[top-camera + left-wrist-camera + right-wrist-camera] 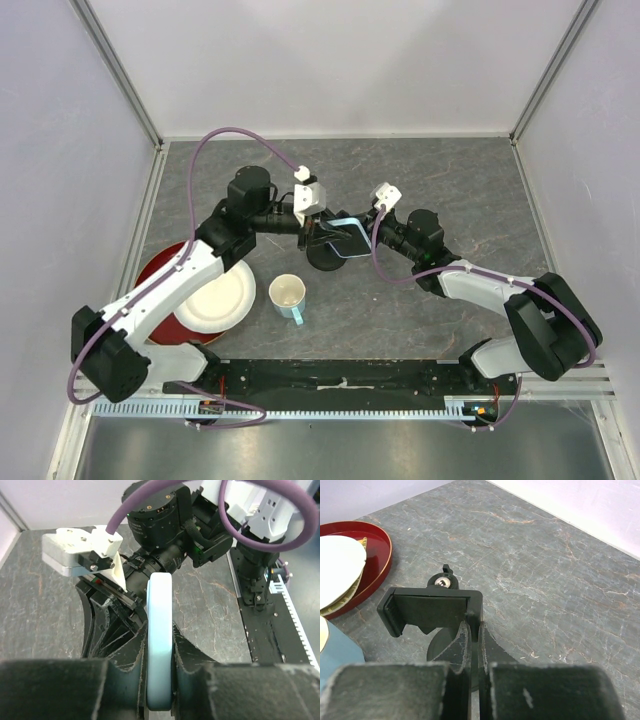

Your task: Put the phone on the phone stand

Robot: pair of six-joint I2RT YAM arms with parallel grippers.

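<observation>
Between the padded fingers of the left gripper the phone stands on edge, its light blue case rim facing the wrist camera. The jaws are clamped across its two flat faces at the end nearest the wrist. It is a stiff, flat slab, probably of moderate weight. The glass front is likely slick, while the case should give the pads some bite. Pinched across the faces it should not flex, but held at one end it could pivot in the grip. I judge a slow, level approach wise, with no knock against the holder.

Just beyond, the right gripper is closed tight at the right end of the phone stand, at the corner of its clamp holder. Whether a thin lip is pinched there I cannot tell. The holder is empty and sits over the disc base on the table.

From above, both arms reach from the near edge with elbows out. The left forearm crosses over the white plate and red tray. The cup sits nearer than the wrists, which meet mid-table. The phone hangs tilted just above the stand, not yet seated.
</observation>
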